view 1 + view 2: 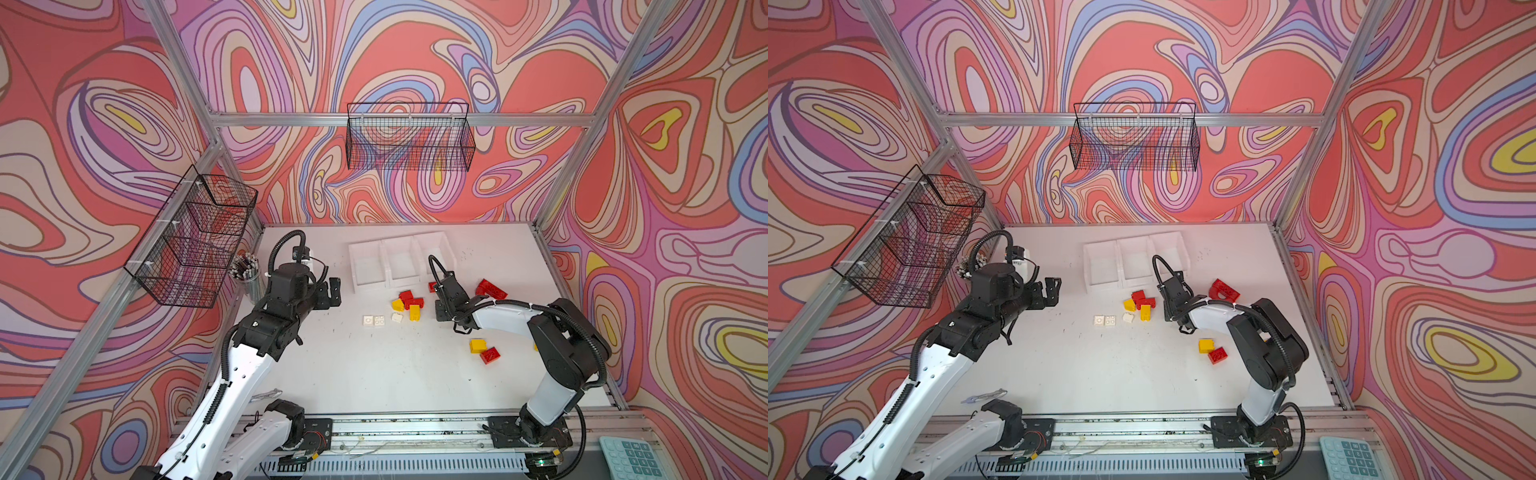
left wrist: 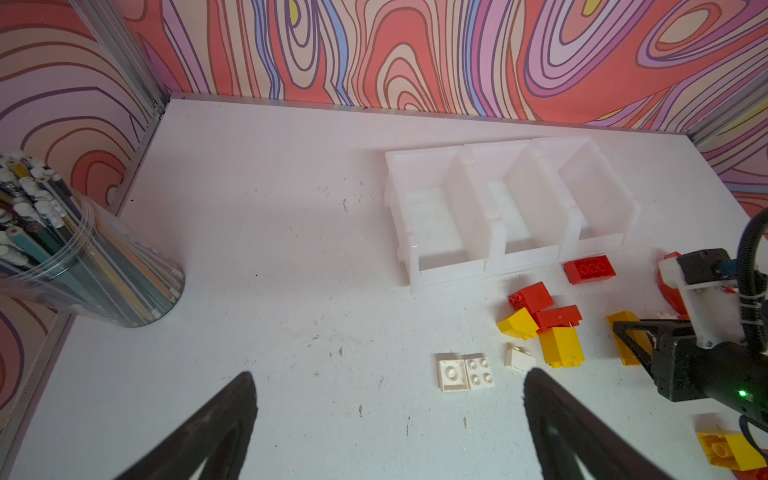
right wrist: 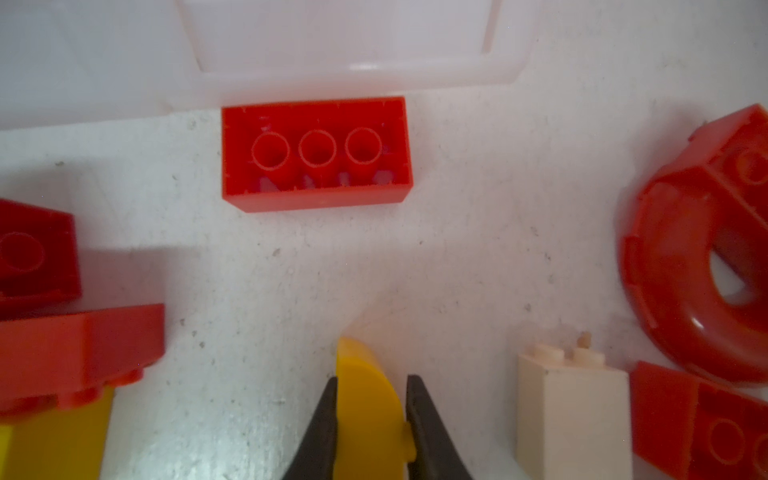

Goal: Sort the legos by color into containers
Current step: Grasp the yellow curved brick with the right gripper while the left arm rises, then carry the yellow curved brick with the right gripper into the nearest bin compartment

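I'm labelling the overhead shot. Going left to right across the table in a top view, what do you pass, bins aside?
cup of pencils → left gripper → two flat white legos → red and yellow lego cluster → right gripper shut on a yellow lego → red arch lego → calculator

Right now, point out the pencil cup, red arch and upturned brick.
pencil cup [image 2: 124, 270]: left wrist view, clear wall.
red arch [image 3: 660, 257]: right wrist view, curved rim.
upturned brick [image 3: 316, 153]: right wrist view, hollow underside.

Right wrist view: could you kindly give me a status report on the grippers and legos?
Left gripper open, holding nothing. Right gripper shut on yellow lego. Containers empty. Upturned red brick lies just before them.
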Motion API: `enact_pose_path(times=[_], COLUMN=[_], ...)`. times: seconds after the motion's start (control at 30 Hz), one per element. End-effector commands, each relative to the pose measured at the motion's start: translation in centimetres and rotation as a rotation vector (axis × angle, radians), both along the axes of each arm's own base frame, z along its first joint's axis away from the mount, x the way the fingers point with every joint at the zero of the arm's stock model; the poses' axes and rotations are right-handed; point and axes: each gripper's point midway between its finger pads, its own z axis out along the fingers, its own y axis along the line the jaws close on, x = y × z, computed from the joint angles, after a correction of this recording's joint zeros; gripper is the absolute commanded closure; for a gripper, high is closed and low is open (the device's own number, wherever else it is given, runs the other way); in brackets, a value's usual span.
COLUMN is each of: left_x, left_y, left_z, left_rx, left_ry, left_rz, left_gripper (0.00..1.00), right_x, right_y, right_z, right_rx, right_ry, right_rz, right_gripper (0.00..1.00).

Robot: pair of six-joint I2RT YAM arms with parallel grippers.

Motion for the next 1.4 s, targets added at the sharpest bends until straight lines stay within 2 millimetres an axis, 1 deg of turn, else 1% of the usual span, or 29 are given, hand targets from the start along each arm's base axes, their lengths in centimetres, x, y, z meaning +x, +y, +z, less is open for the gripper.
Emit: enact_pose_path(times=[0.0,0.07,0.13,0.23,0.33,0.37,0.5,0.6,0.67,0.77,0.9,1.1,1.17,1.23,1.37], left_x=[-0.1,0.0,0.0,-0.1,-0.2,-0.3,-0.7,-0.8,-0.9,-0.9,-1.0,-1.0,-1.0,-0.9,-0.9], left_y=[-0.1,-0.2,-0.2,0.5,1.3,1.4,2.1,2.4,2.3,2.5,2.6,2.5,2.4,2.4,2.0], left_z=[-0.4,-0.5,-0.5,-0.3,0.3,0.5,1.4,1.7,1.8,1.8,2.0,1.9,1.8,1.8,1.7], left_rx=[-0.003,-0.003,-0.001,0.012,0.023,0.022,0.020,0.015,0.013,0.002,-0.004,0.002,0.005,0.008,0.004], left_ry=[0.005,0.006,0.006,-0.004,-0.035,-0.050,-0.103,-0.125,-0.131,-0.137,-0.150,-0.143,-0.134,-0.128,-0.128], left_rz=[0.002,0.001,0.002,0.033,0.068,0.074,0.105,0.114,0.113,0.126,0.134,0.123,0.118,0.116,0.099], left_gripper=[0.00,0.00,0.00,0.00,0.00,0.00,0.00,0.00,0.00,0.00,0.00,0.00,0.00,0.00,0.00], right_x=[0.3,0.4,0.6,1.5,2.7,3.3,5.6,7.4,8.5,9.8,11.1,11.4,11.6,11.8,12.3], right_y=[0.6,0.8,1.2,2.3,3.9,4.6,7.6,10.5,12.9,16.0,19.7,23.7,24.5,24.8,25.0], right_z=[0.3,0.8,1.9,4.5,7.4,8.5,11.3,12.4,13.1,13.6,12.8,11.4,10.7,10.4,10.6], right_rx=[0.021,0.026,0.034,0.070,0.120,0.137,0.202,0.253,0.269,0.278,0.294,0.301,0.295,0.296,0.298], right_ry=[0.005,0.002,-0.008,-0.039,-0.071,-0.083,-0.112,-0.127,-0.139,-0.147,-0.138,-0.125,-0.115,-0.114,-0.127], right_rz=[0.006,0.015,0.030,0.060,0.105,0.121,0.185,0.243,0.288,0.334,0.373,0.422,0.428,0.424,0.418], right_gripper=[0.86,0.89,0.89,0.89,0.89,0.89,0.89,0.89,0.89,0.89,0.88,0.87,0.86,0.85,0.80])
